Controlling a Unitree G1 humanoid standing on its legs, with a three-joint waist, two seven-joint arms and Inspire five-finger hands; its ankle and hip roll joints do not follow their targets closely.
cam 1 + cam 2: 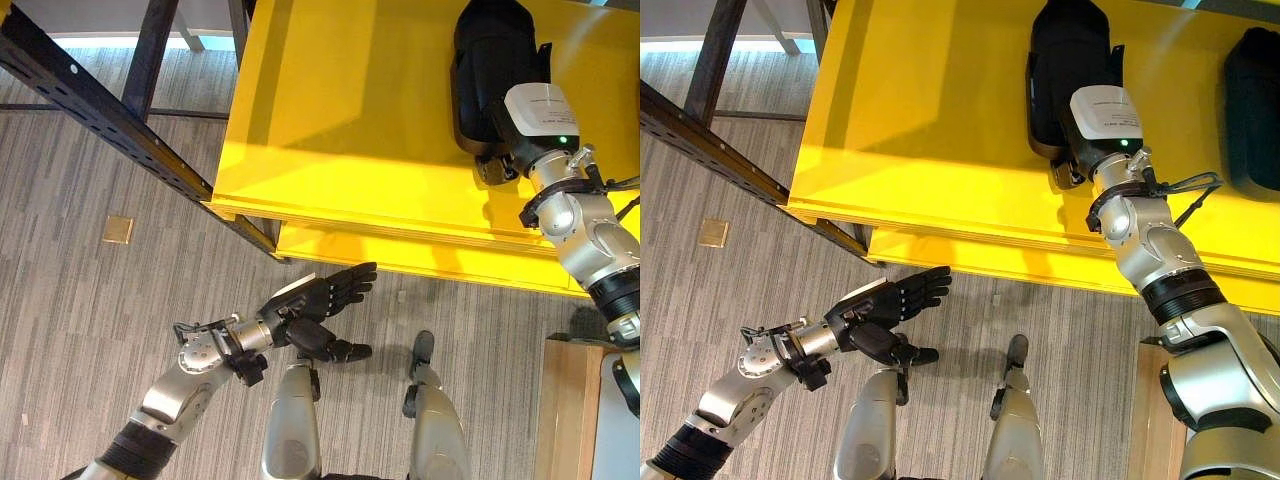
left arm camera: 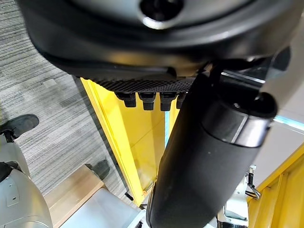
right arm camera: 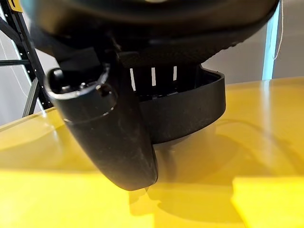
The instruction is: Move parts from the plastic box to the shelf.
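Floor lies under my left robot hand [image 1: 320, 305], which hangs low at about seven o'clock in the head views, fingers straight and relaxed, holding nothing. Beyond it, toward twelve o'clock, runs the yellow shelf [image 1: 340, 150], with a dark metal rack [image 1: 100, 110] off at ten o'clock.

Further right, at about one o'clock, my right robot hand [image 3: 142, 95] reaches over the shelf to a black part [image 1: 490, 60] that lies on the yellow surface. In my right wrist view the dark hand sits against this part, just above the shelf, and the fingers still grip it. In the right eye view a second black part [image 1: 1252, 110] lies on the shelf at two o'clock, well apart from the first.

I judge the task partly done: one part is delivered, this one is being set down. How many parts are left I cannot say. At five o'clock a wooden edge [image 1: 570, 400] shows beside my right arm.
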